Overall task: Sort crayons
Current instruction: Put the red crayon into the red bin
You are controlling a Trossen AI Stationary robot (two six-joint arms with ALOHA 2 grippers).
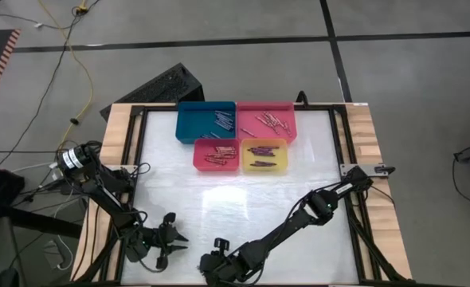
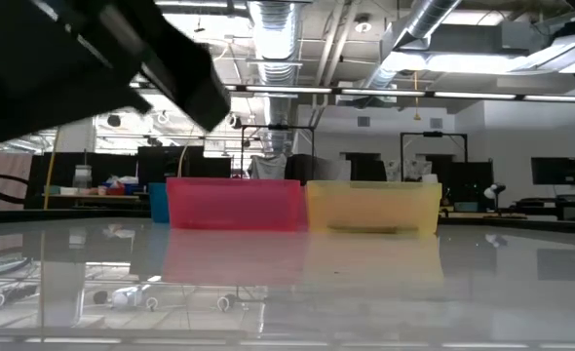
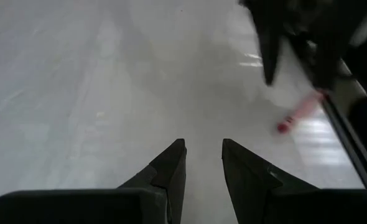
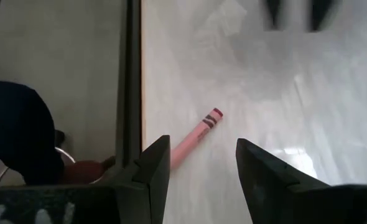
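Crayon (image 4: 198, 134) sorting looks nearly wrapped up: one pink stick is left loose at the near edge of the table (image 1: 243, 207), right by the frame rail. The right gripper (image 4: 196, 163) is parked just above it with the jaws spread apart and nothing held, one finger already overlapping the stick's near end, probably about to back away rather than pick it up. The left gripper (image 1: 171, 239) is moving low near the near-left corner, jaws parted a little and empty, most likely heading for the stick; the same pink stick can be spotted from its wrist camera too.

Further out, four trays are clustered at the far edge: blue tray (image 1: 195, 119) and pink tray (image 1: 255, 112) behind, red tray (image 1: 199, 155) and yellow tray (image 1: 281, 147) in front. Sticks are already piled in each, presumably grouped by colour, so the pink tray seems the likely destination.
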